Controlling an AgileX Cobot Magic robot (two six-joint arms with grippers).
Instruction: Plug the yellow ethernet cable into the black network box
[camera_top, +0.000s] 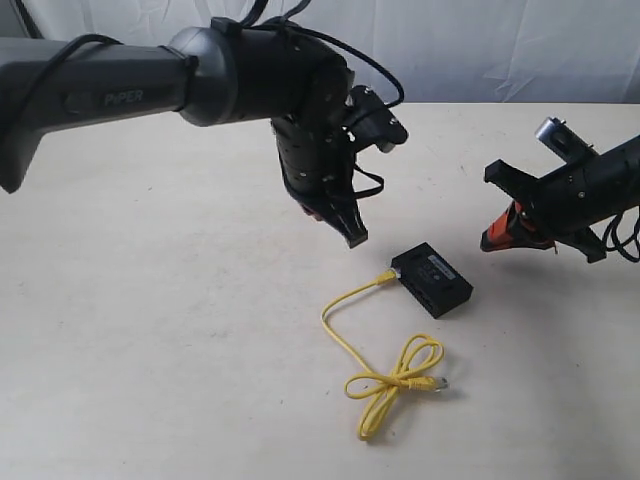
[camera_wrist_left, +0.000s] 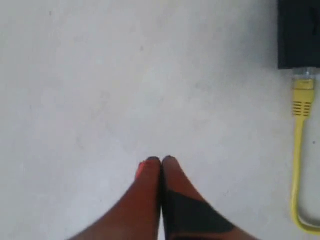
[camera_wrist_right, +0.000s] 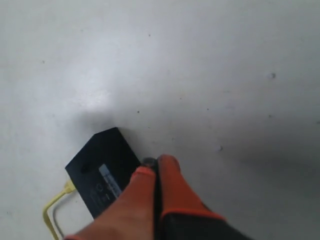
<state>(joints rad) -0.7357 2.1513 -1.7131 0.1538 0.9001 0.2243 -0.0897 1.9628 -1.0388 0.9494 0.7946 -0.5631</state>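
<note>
The black network box (camera_top: 432, 279) lies flat on the pale table, right of centre, label strip up. The yellow ethernet cable (camera_top: 345, 335) has one plug sitting in the box's left side (camera_top: 386, 277); its tied loop and free plug (camera_top: 438, 382) lie nearer the front. In the left wrist view the plug (camera_wrist_left: 303, 95) meets the box (camera_wrist_left: 299, 32). My left gripper (camera_top: 352, 236) hangs shut and empty just left of the box, above the table. My right gripper (camera_top: 492, 240) is shut and empty, right of the box; the box (camera_wrist_right: 102, 172) shows under it.
The beige table (camera_top: 150, 330) runs to a white backdrop behind. The big left arm (camera_top: 200, 85) reaches in over the middle from the left edge. The right arm (camera_top: 590, 190) comes in low from the right edge.
</note>
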